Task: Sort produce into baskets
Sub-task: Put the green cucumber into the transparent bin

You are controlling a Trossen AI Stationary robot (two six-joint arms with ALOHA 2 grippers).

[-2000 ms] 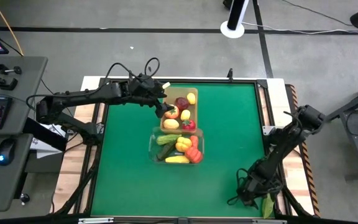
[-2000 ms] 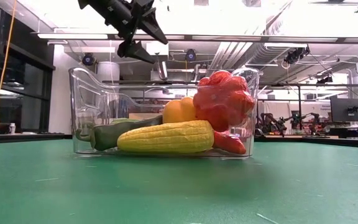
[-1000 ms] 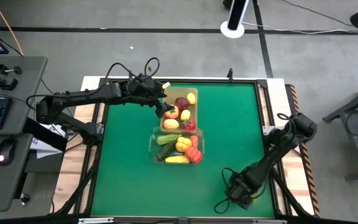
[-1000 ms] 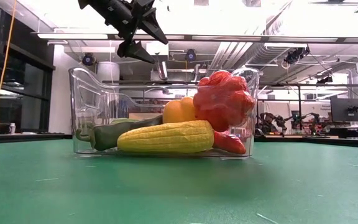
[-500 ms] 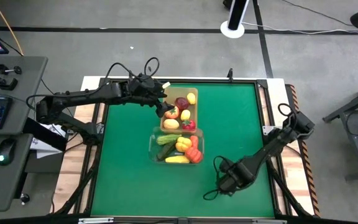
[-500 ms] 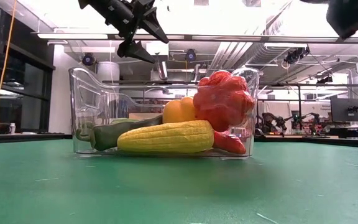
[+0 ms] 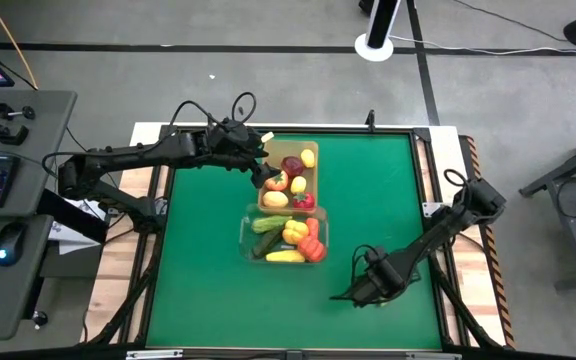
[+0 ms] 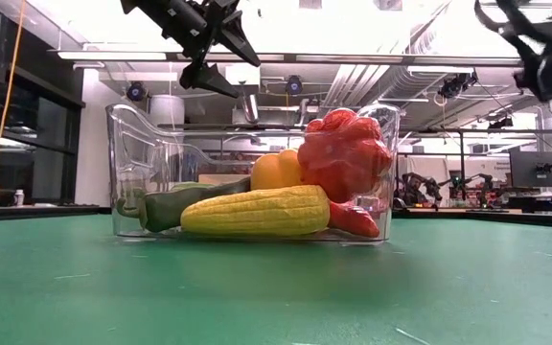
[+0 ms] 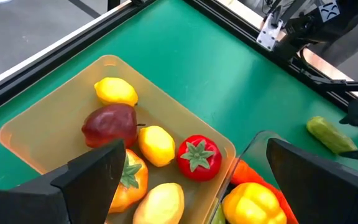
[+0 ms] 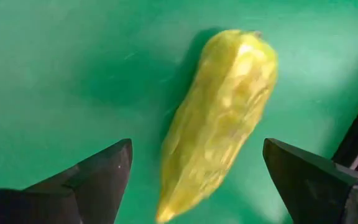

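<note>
Two baskets: tan bin (image 7: 290,180) far, clear bin (image 7: 282,239) touching its near side, both filled with produce.
Left gripper (image 7: 264,172): fingers spread, empty, hovering over the tan bin's left edge.
Right gripper (image 10: 194,180): fingers spread, empty, above a yellow-green cucumber (image 10: 218,118) lying on the green table (image 7: 368,190), near right.

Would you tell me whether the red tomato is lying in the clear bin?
No, the tomato lies in the tan bin, beside a lemon.

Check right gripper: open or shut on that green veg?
Open, not gripping. In the right wrist view the right gripper has both fingers spread wide either side of the yellow-green vegetable, which lies on the green mat.
</note>
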